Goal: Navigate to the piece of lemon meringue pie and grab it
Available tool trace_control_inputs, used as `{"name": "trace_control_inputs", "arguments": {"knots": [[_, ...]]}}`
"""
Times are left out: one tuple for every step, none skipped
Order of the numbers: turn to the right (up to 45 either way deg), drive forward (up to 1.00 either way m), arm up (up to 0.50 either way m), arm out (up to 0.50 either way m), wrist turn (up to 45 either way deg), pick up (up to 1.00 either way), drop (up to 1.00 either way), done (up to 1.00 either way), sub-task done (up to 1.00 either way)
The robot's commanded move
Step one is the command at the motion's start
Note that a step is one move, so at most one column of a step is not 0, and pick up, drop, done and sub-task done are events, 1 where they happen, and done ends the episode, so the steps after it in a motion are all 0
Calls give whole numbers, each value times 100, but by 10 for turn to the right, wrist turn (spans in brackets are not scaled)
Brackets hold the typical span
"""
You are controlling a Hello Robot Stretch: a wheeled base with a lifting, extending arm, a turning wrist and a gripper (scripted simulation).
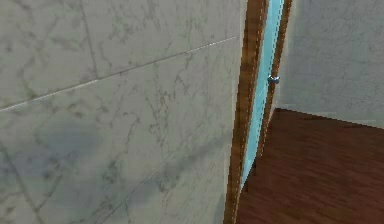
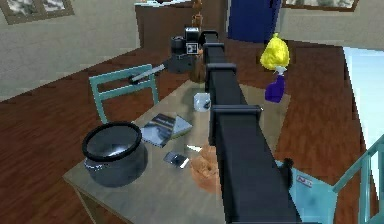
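Now, on the tabletop [image 2: 155, 197] in the arm side view, an orange-tan blob [image 2: 207, 170] is seen lying just left of the arm [image 2: 240, 140], toward the near end. By colour and place it is judged the likeliest candidate for the pie, though its shape cannot be made out surely. Around it are noted a dark pot [image 2: 113, 152], a booklet [image 2: 165, 128], a small flat dark item [image 2: 178, 160] and a pale mug [image 2: 202, 102]. Farther out, right of the arm, a purple spray bottle is seen with something yellow [image 2: 274, 52] and bag-like behind it. A slice of this kind is expected to be light, soft and easily crushed, with a topping that is likely to smear. Hold would therefore best be taken low and gently, across the firmer crust at its sides. The fingers [image 2: 150, 72] are seen far out at the arm's end, past the tabletop's far edge, close by a teal chair [image 2: 122, 86] and well apart from the blob. Their spread cannot be told, nor whether anything is held. In the forward view a marbled wall [image 1: 110, 110] and a wood-framed door [image 1: 262, 90] are faced, with wooden floor [image 1: 320, 170] beyond.
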Motion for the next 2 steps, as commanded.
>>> {"name": "trace_control_inputs", "arguments": {"knots": [[0, 0, 0, 0, 270, 0, 0, 0, 0], [0, 0, -28, 0, 0, 0, 0, 0, 0]]}}
